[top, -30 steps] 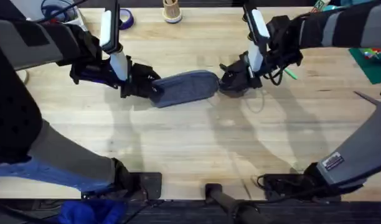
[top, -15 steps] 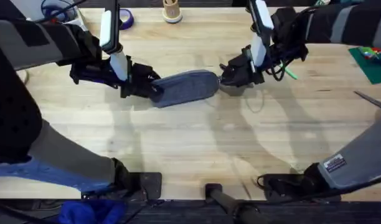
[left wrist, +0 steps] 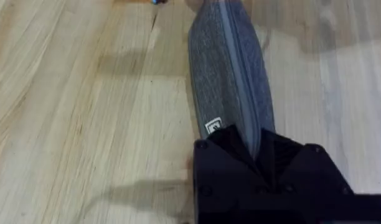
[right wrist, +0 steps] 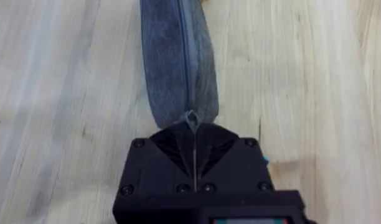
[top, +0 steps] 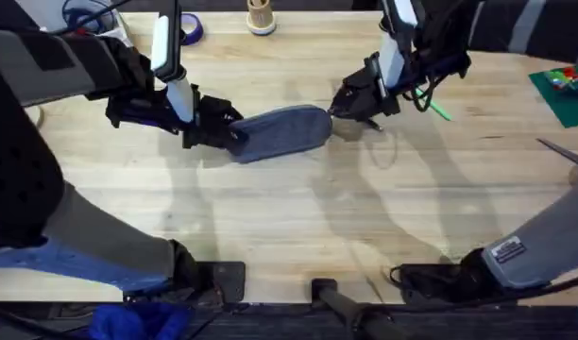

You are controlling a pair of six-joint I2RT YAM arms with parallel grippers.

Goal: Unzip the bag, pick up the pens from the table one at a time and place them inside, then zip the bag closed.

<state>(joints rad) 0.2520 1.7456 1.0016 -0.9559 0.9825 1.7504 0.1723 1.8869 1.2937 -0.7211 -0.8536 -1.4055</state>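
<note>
overhead: bag [top: 281, 132] lying mid-table [top: 298, 217], zipper closed. my left gripper [top: 228, 132] clamps its left end, right gripper [top: 341, 102] clenched at pull tab [right wrist: 191, 117]. unzip step; next i drag tab toward left.

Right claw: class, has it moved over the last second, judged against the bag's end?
Yes. The right claw has moved up the overhead view, toward the table's far edge, while the bag has stayed put.

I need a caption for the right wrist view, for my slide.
Right tool shut on the zipper pull tab at the end of the grey-blue bag.
</note>
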